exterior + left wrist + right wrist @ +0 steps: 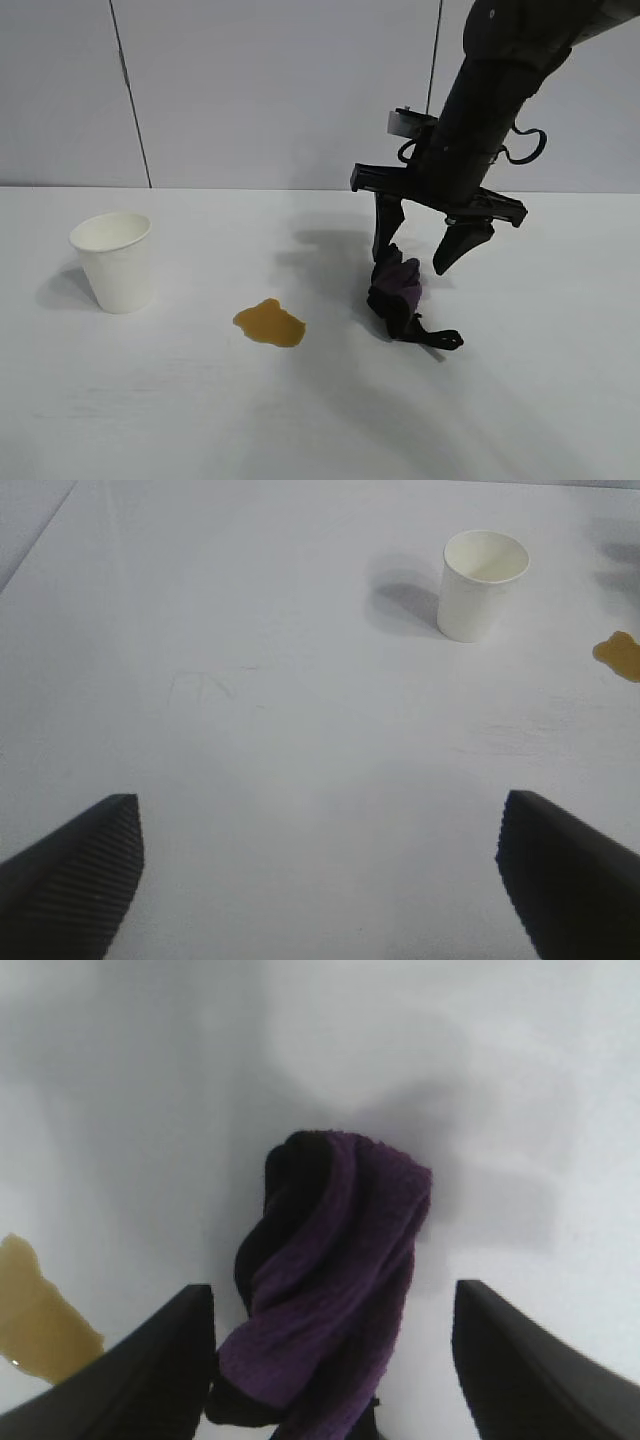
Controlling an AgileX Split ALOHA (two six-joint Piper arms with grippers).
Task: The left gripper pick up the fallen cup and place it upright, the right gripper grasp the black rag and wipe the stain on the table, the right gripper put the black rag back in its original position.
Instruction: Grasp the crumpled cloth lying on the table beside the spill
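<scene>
- Your cup (pixel 114 261) stands upright at the table's (pixel 150 420) left side; your left gripper (pixel 320 880) is parked well short of it, 2 fingers spread wide.
- Stain (pixel 269 323) sits between cup and purple and black rag (pixel 398 292).
- Your right gripper (pixel 418 250) points down over the rag, fingers apart, 1 each side, nothing clamped.

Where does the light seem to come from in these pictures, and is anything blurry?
Exterior view: the cup casts a soft shadow toward the picture's left, and a faint one lies on the table beside the right gripper. Left wrist view: the cup is sharp; the left gripper fingertips look soft. Right wrist view: the purple and black rag is slightly blurred, with a grey shadow behind.
</scene>
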